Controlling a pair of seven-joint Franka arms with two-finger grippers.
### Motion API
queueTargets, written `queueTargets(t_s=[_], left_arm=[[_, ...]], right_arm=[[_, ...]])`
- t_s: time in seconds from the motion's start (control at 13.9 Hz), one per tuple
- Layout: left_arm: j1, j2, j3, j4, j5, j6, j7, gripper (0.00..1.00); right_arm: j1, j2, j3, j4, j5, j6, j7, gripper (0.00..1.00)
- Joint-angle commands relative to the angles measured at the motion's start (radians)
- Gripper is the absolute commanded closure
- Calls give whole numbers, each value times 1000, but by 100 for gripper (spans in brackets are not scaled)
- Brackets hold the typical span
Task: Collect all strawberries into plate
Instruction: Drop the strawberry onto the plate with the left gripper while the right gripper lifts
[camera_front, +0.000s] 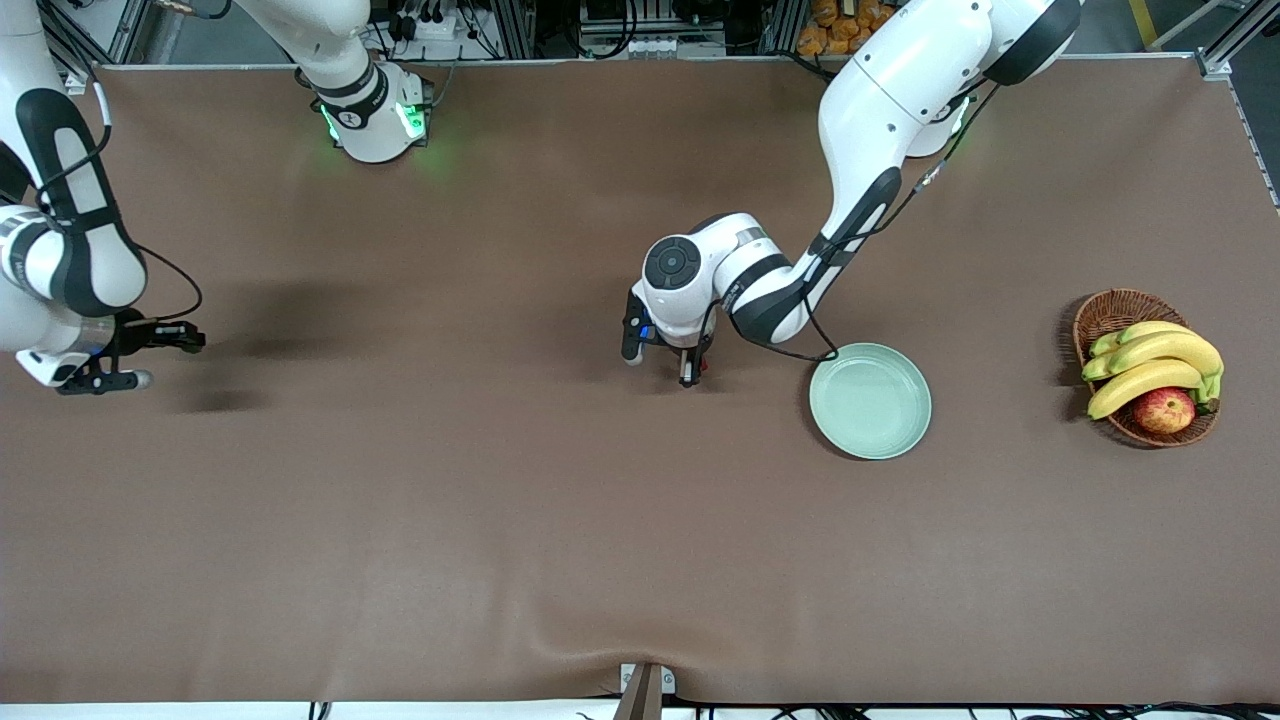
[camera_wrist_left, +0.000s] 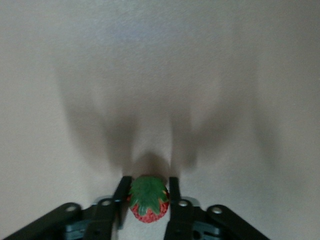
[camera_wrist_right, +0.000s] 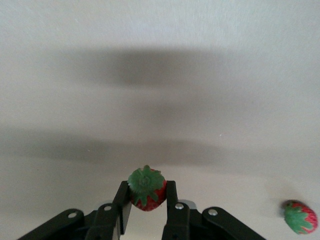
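Surface (camera_front: 500, 520): brown cloth, wide and mostly bare, both arms reaching in from the base side.
Left arm (camera_front: 870, 120): stretched down to mid-surface, wrist bent low just beside the plate, on the right arm's side of it.
Right arm (camera_front: 60, 240): out at its own end of the surface, wrist hanging over the cloth there.
Basket (camera_front: 1110, 312): brown wicker, at the left arm's end of the surface, well apart from the plate.
Bananas (camera_front: 1150, 365): yellow bunch lying in the basket.
Plate (camera_front: 870, 400): pale mint green, round, raised rim, flat on the surface between the left tool and the basket, and no berry in it.
Apple (camera_front: 1164, 410): red and yellow, in the basket beside the bananas, on the side nearer the front camera.
Left tool (camera_wrist_left: 148, 192): down at the cloth, and it's clamped on a strawberry, a finger (camera_wrist_left: 121, 192) pressed to each side.
Right tool (camera_wrist_right: 146, 192): clamped on a berry too!
Left-held strawberry (camera_wrist_left: 148, 202): green top facing the wrist camera, red body showing below it, pinched between the fingers.
Right-held strawberry (camera_wrist_right: 146, 189): leafy cap toward the wrist camera, gripped on both sides.
Loose strawberry (camera_wrist_right: 300, 217): lying on the cloth, near the right tool but clear of it.
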Motion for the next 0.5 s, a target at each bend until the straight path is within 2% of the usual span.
queueTargets(t_s=[0.0,0.29,0.43], left_arm=[[47,-16,4,17,17,-53,-12,100],[215,-198,-45,14,-20,-370,87,100],[256,-251,-50,14,-28,-487,121,100]], right_arm=[[35,-2,-3,55,3,-70,59,100],[101,-2,-3,151,4,-217,166,100],[156,-2,-1,197,33,-297,259,100]])
